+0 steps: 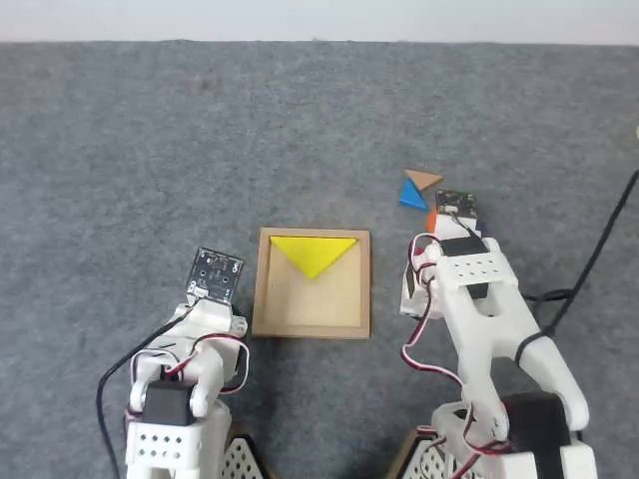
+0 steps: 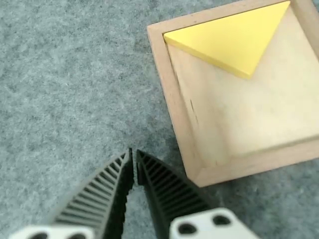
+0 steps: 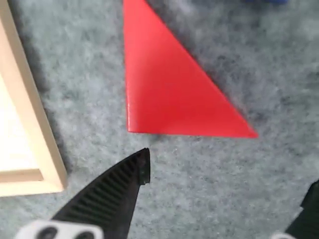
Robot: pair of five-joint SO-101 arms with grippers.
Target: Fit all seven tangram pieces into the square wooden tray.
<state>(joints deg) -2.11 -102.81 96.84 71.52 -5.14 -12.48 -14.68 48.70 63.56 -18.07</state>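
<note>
My left hand point(image 2: 133, 164) is clenched with nothing in it. It sits low over the grey tabletop point(image 1: 150, 150), just beside the near left corner of the square wooden tray point(image 2: 172, 104). A big yellow triangle point(image 1: 313, 251) lies flat inside the tray, with its long side against the far wall. My right hand point(image 3: 227, 184) is spread wide and holds nothing. It hangs by a big red triangle point(image 3: 169, 94) that lies on the tabletop near the tray's right side. A small blue triangle point(image 1: 410, 196) and a brown triangle point(image 1: 423, 179) lie close together farther out.
</note>
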